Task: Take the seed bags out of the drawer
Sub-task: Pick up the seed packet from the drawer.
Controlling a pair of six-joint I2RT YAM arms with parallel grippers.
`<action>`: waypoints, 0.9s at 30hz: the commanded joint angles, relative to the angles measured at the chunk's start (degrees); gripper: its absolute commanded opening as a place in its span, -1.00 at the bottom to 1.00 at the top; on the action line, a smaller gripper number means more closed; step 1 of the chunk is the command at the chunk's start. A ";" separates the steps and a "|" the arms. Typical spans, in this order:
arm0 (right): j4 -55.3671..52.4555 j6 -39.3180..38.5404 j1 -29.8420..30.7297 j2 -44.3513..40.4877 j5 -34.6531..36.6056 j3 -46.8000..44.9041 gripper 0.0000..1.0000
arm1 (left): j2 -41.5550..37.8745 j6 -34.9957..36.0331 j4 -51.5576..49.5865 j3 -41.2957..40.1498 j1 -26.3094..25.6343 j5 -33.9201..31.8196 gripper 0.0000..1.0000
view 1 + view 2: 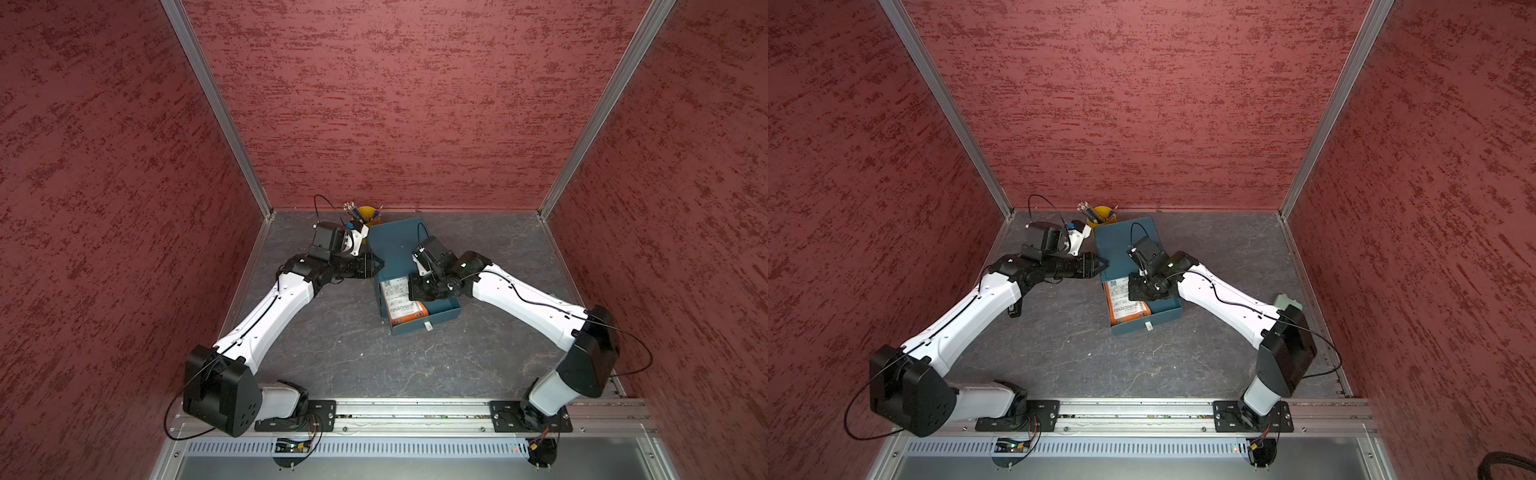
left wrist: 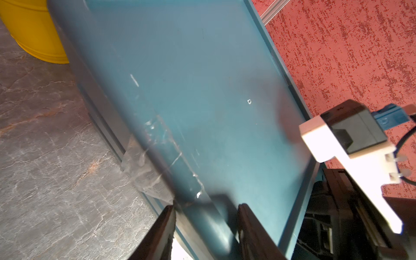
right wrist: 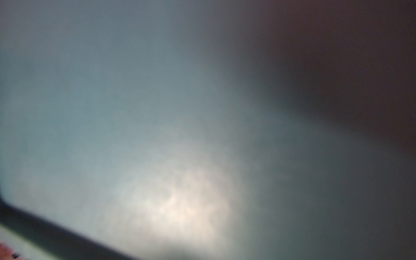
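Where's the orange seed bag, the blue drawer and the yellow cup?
orange seed bag (image 1: 403,308): in a top view, on its white printed panel.
blue drawer (image 1: 405,327): in a top view, on its front wall.
yellow cup (image 2: 33,33): in the left wrist view, on its side.

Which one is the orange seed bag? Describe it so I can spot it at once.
Find the blue box on the grey table; its drawer is pulled out toward the robot's base. The orange seed bag lies flat inside, on the side nearer the left arm. It is the only orange thing there, with a white printed panel.
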 commanded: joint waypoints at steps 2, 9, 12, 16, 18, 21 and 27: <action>0.80 1.78 -0.71 -3.44 -2.91 0.35 -1.00 | 1.56 2.26 -5.21 -1.28 -0.36 -1.63 -0.05; -0.50 2.89 -1.36 -5.23 -3.59 1.42 -1.00 | 1.65 2.78 -5.47 -1.20 -0.38 -1.63 -0.05; -1.26 3.42 -1.51 -6.10 -3.89 1.65 -1.00 | 1.65 3.12 -5.78 -1.04 -0.37 -1.72 -0.05; -2.63 3.82 -2.06 -7.51 -3.72 1.92 -1.00 | 1.65 3.32 -5.92 -1.03 -0.34 -1.72 -0.05; -3.44 3.90 -2.24 -8.20 -3.50 2.20 -1.00 | 1.65 3.32 -5.85 -1.03 -0.36 -1.61 -0.04; -4.48 4.08 -2.80 -9.10 -3.52 2.68 -1.00 | 1.74 3.23 -5.63 -1.02 -0.44 -1.54 -0.05; -5.50 5.20 -3.87 -11.10 -4.55 3.27 -1.00 | 1.91 3.35 -5.61 -0.76 -0.55 -1.72 -0.05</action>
